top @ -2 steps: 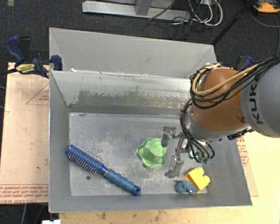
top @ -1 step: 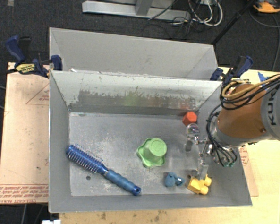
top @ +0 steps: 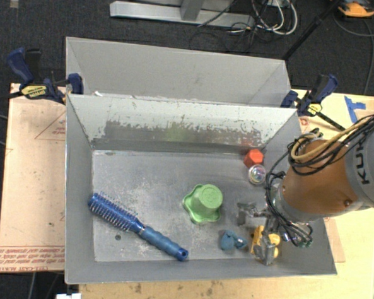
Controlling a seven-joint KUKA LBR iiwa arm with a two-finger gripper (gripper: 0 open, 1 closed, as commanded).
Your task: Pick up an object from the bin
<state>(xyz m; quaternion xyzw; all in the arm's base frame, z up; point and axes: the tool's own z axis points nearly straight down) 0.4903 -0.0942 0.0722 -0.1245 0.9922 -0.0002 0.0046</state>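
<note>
My gripper [top: 256, 234] is low over the bin's front right corner. It is open, with one grey finger [top: 245, 214] toward the green cup and the other [top: 267, 253] near the front wall. A small yellow thing [top: 258, 238] lies on the floor between the two fingers, and I cannot tell whether they touch it. A small blue lump [top: 230, 241] sits just left of the gripper. A green upturned cup [top: 203, 203] stands further left, near the bin's middle.
A blue hairbrush [top: 135, 225] lies slantwise across the front left floor. At the right back, a small orange-red piece [top: 254, 158] and a shiny ball [top: 257, 175] rest by the sloping wall. The arm's orange cover and cables hang over the right side.
</note>
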